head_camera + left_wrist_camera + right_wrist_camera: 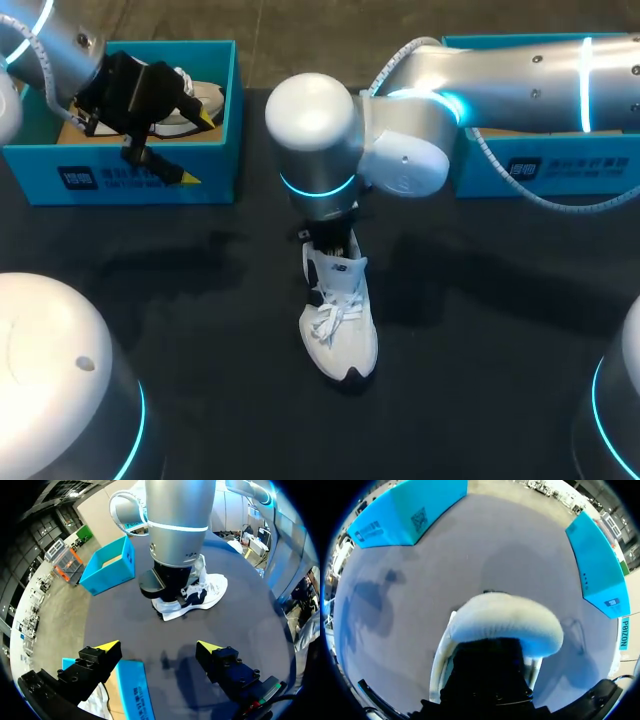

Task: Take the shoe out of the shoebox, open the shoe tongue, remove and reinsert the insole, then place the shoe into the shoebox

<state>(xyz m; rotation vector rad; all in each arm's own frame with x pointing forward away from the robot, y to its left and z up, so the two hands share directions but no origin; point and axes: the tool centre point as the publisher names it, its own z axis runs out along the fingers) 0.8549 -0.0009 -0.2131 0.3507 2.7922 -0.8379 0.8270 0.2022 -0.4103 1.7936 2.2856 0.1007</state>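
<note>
The shoe stands upright on the dark table at the centre of the head view, toe toward the lower edge, out of both boxes. The right arm comes in from the upper right and bends down over the shoe's heel. The right gripper sits at the heel opening; whether it is clamped there cannot be told. In the right wrist view the padded white heel collar lies close ahead of the black gripper body.

The left gripper hangs at the upper left over the front wall of the left box, its yellow tips wide apart with nothing between them. A second shoe lies inside that box. The right box stands at the upper right.
</note>
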